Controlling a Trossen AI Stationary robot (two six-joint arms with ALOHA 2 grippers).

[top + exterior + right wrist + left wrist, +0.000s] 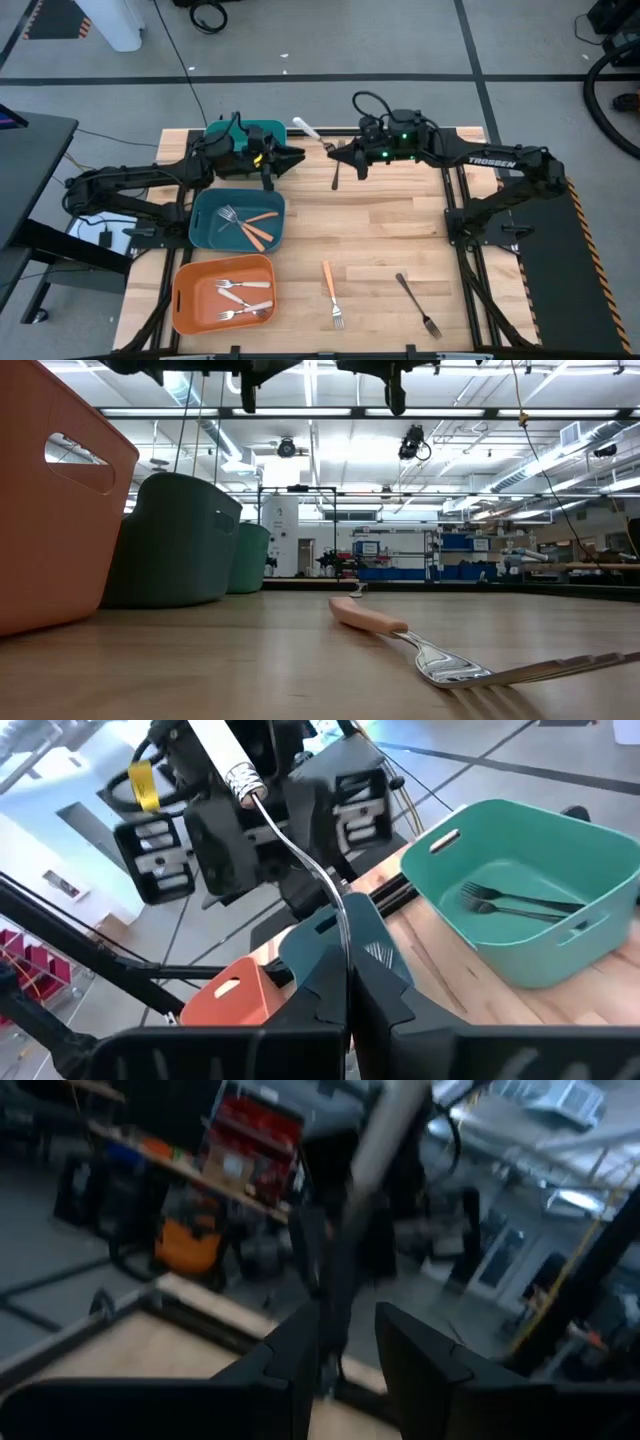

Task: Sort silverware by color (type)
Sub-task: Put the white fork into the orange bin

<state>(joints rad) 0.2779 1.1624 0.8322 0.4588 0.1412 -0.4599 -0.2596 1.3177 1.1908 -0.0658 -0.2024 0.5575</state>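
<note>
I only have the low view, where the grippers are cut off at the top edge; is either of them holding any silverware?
Observer: Yes, the right gripper is shut on a cream-handled fork, its handle pointing toward the left gripper.
Operator: Thank you. What is inside the orange bin?
Observer: It holds several forks with cream handles.
Operator: Is anything loose on the table besides the orange-handled fork?
Observer: One black fork lies on the right arm's side of it.

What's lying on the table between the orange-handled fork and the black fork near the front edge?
Nothing: in the high view, the stretch of wooden table between the orange-handled fork and the black fork is bare.
</note>
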